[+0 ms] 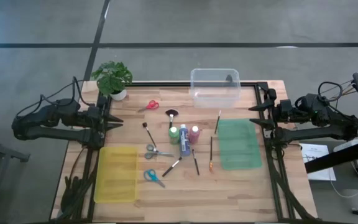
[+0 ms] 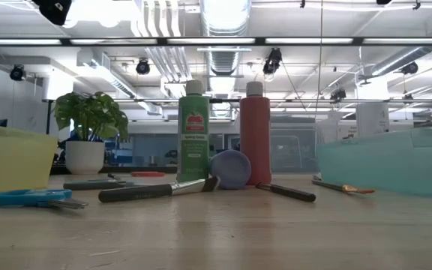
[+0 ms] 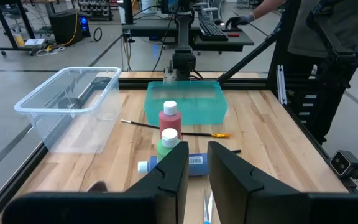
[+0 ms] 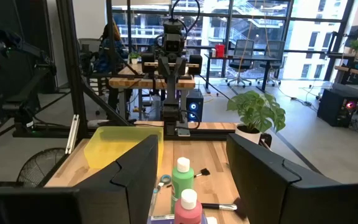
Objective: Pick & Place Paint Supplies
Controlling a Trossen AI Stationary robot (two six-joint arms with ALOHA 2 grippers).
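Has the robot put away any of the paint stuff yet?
Not yet. The yellow tray and green tray hold nothing. Neither the left gripper nor the right gripper holds anything. The bottles, brushes and scissors are all left on the table.

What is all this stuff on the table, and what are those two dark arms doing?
paint bottles: 3; green and pink upright, blue lying, table centre
scissors: 3; red, grey, blue
brushes: several, thin, around the bottles
trays: yellow on the left, green on the right
clear bin: 1, far edge
potted plant: 1, far left corner
left end effector: left edge, narrow gap, empty
right end effector: right edge, open, empty
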